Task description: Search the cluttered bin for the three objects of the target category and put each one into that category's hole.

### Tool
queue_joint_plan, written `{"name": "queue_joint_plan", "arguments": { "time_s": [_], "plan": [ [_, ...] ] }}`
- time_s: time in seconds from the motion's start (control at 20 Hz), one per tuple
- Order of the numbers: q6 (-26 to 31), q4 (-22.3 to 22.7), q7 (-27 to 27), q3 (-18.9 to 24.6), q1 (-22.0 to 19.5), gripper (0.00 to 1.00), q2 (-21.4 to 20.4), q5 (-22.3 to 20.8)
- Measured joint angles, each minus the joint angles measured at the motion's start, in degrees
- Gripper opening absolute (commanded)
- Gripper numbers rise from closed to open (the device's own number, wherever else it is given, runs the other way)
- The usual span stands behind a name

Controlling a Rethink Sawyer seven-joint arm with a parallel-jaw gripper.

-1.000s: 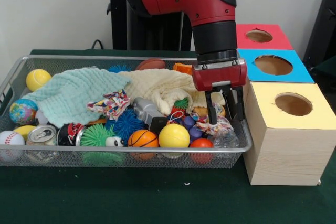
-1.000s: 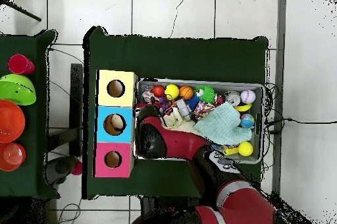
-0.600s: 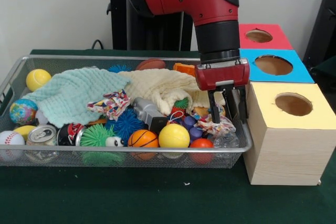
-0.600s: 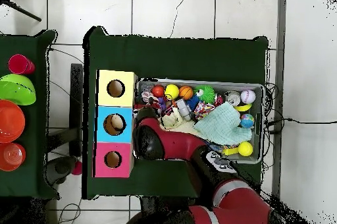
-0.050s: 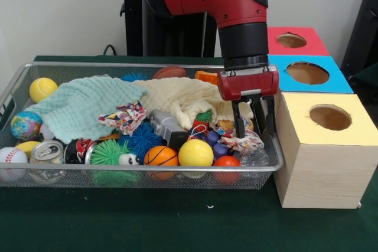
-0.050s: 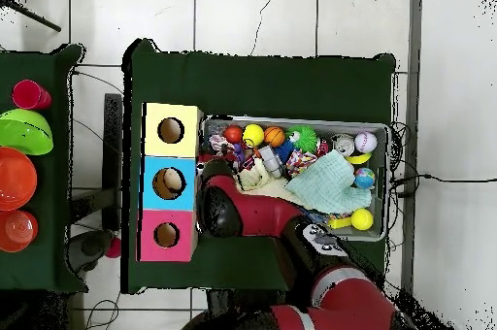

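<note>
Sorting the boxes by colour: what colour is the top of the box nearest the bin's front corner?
Yellow top; the front view shows it best.

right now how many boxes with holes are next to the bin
3, in a row beside the bin's end: the yellow-topped box nearest the camera in the front view, the blue-topped box behind it, and the red-topped box farthest back. Each has one round hole on top.

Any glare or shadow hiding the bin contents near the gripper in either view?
Front view: even light, no glare; the gripper hangs open over the bin's end by the yellow box, with only soft shade under the toys. Overhead view: the red arm covers that corner, so the gripper is hidden there.
</note>
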Motion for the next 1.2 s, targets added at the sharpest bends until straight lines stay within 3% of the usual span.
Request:
{"name": "queue_joint_plan", "arguments": {
  "time_s": [1.2],
  "plan": [
    [-0.36, -0.56, 0.00, -2.88, 1.50, 1.00, -3.71, -0.02]
  ]
}}
